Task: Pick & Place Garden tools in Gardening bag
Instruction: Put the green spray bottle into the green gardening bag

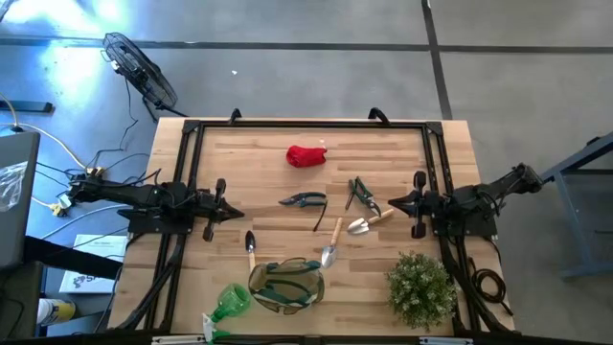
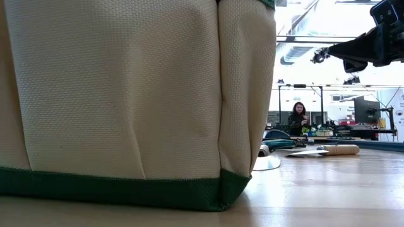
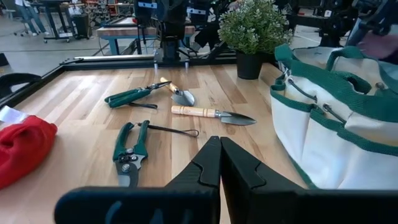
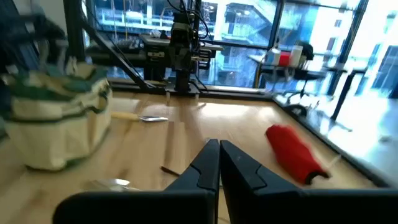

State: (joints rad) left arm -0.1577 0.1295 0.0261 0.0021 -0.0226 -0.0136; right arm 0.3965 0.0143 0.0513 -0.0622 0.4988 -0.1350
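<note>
Nothing seen inside gardening bag [image 1: 286, 285]; shears [image 1: 303, 200], trowels [image 1: 330, 247] and red piece [image 1: 306, 156] lay loose on bench [image 1: 239, 153] (task judged unstarted). Left tool [image 1: 237, 213] and right tool [image 1: 391, 201] pinched shut, empty, parked at opposite edges.

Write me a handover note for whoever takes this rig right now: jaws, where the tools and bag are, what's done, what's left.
Left gripper: jaws shut, empty, parked at the table's left side.
Right gripper: jaws shut, empty, parked at the right side.
Gardening bag: front centre edge, beside the potted plant; no tool visibly inside.
Tools, all on the table: red glove at the back; pruning shears in the middle; second shears right of them; two trowels and a small dark-headed tool near the bag.
Done: nothing bagged.
Left: every tool.
</note>
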